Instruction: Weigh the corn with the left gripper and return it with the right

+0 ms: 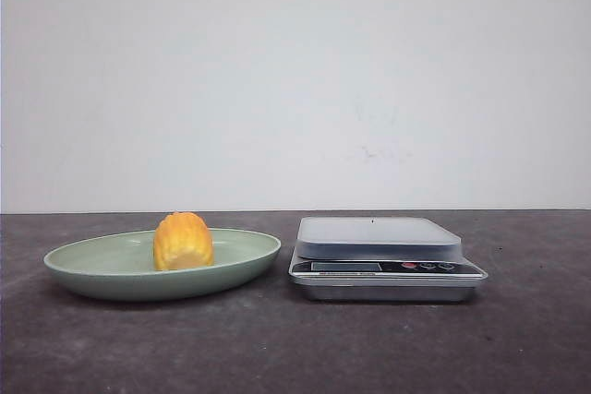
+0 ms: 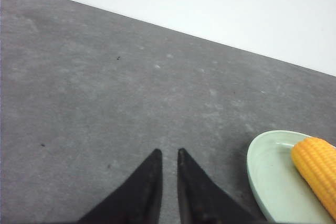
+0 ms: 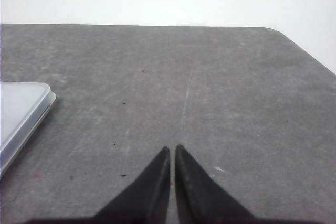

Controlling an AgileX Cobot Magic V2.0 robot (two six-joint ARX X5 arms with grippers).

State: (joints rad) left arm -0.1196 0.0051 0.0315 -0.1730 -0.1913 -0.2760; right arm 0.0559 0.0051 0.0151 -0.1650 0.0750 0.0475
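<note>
The corn (image 1: pixel 183 241) is a stubby yellow-orange cob piece lying in the pale green oval plate (image 1: pixel 102 260) at the left of the table. The left wrist view shows the corn (image 2: pixel 317 171) and the plate's rim (image 2: pixel 253 166) off to one side of my left gripper (image 2: pixel 169 151). That gripper is shut, with a narrow slit between its black fingers, and hovers over bare table, holding nothing. My right gripper (image 3: pixel 172 147) is shut and empty over bare table. A corner of the scale (image 3: pixel 21 111) lies to its side. Neither gripper appears in the front view.
A silver digital kitchen scale (image 1: pixel 383 260) with a pale platform stands just right of the plate. The dark grey tabletop (image 1: pixel 295 357) stretches in front of both. A white wall rises behind the table's far edge.
</note>
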